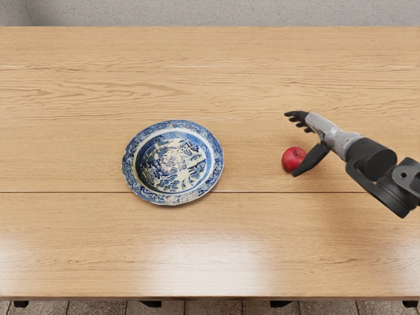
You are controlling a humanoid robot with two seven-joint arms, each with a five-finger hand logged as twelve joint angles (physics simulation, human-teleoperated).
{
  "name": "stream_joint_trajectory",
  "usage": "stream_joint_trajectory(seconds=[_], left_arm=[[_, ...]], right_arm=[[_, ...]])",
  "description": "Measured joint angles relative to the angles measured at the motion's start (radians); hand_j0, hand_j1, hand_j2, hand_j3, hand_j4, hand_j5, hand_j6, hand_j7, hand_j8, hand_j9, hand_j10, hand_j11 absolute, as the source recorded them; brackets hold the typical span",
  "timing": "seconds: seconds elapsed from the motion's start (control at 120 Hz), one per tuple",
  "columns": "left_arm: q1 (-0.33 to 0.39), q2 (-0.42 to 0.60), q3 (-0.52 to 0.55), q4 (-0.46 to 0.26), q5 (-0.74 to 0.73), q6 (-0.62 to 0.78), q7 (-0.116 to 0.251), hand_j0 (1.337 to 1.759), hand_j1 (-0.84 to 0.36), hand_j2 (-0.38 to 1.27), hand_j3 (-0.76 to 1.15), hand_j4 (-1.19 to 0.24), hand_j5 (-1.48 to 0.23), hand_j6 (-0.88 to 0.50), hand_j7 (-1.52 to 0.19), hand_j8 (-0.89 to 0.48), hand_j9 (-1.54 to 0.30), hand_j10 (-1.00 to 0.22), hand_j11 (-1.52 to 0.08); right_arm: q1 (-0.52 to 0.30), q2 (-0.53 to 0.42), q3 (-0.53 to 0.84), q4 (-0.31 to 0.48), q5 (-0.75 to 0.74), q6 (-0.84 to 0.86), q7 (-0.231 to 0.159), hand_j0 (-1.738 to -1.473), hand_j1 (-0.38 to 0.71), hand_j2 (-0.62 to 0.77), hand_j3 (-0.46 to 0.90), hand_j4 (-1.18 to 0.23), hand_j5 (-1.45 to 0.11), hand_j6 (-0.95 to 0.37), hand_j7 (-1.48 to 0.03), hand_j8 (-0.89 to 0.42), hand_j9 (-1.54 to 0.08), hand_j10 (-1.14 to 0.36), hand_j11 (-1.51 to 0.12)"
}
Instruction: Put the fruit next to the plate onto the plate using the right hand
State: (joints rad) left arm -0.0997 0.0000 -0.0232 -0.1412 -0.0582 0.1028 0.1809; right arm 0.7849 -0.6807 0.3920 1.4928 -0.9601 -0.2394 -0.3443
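Apple (293, 158), round, right of plate (129, 164), right hand (314, 136) spread just beside it

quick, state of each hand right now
Left hand: not in view.
Right hand: open, fingers spread beside the red fruit, holding nothing.

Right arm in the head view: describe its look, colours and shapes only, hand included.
The right arm is chunky dark grey cylinders with a black joint housing. A silver-grey wrist tapers into the right hand, whose slim fingers are black. No cables or markings show.
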Motion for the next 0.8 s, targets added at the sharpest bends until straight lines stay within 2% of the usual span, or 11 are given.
stream_joint_trajectory(seconds=[0.242,0.467,0.683,0.8], left_arm=[[0.0,0.0,0.0,0.0,0.0,0.0,0.0,1.658,0.34,0.0,0.0,-0.01,-0.01,-0.01,-0.01,-0.01,-0.01,-0.01,-0.01],[0.0,0.0,0.0,0.0,0.0,0.0,0.0,1.658,0.34,0.0,0.0,-0.01,-0.01,-0.01,-0.01,-0.01,-0.01,-0.01,-0.01],[0.0,0.0,0.0,0.0,0.0,0.0,0.0,1.658,0.34,0.0,0.0,-0.01,-0.01,-0.01,-0.01,-0.01,-0.01,-0.01,-0.01],[0.0,0.0,0.0,0.0,0.0,0.0,0.0,1.658,0.34,0.0,0.0,-0.01,-0.01,-0.01,-0.01,-0.01,-0.01,-0.01,-0.01]], right_arm=[[-0.04,-0.028,-0.008,0.007,-0.02,-0.048,0.009,-1.658,-0.04,-0.05,0.0,-0.26,-0.34,-0.27,-0.34,-0.26,-0.34,-0.26,-0.34],[-0.088,-0.027,-0.008,0.026,-0.052,-0.11,0.012,-1.658,0.0,-0.06,0.0,-0.3,-0.39,-0.3,-0.39,-0.3,-0.39,-0.3,-0.39],[-0.085,0.011,-0.009,0.027,-0.055,-0.128,0.007,-1.658,0.03,-0.06,0.0,-0.32,-0.42,-0.32,-0.42,-0.32,-0.42,-0.32,-0.42],[-0.083,0.021,-0.009,0.027,-0.055,-0.13,0.005,-1.658,0.08,-0.07,0.0,-0.36,-0.47,-0.37,-0.47,-0.36,-0.47,-0.36,-0.47]])
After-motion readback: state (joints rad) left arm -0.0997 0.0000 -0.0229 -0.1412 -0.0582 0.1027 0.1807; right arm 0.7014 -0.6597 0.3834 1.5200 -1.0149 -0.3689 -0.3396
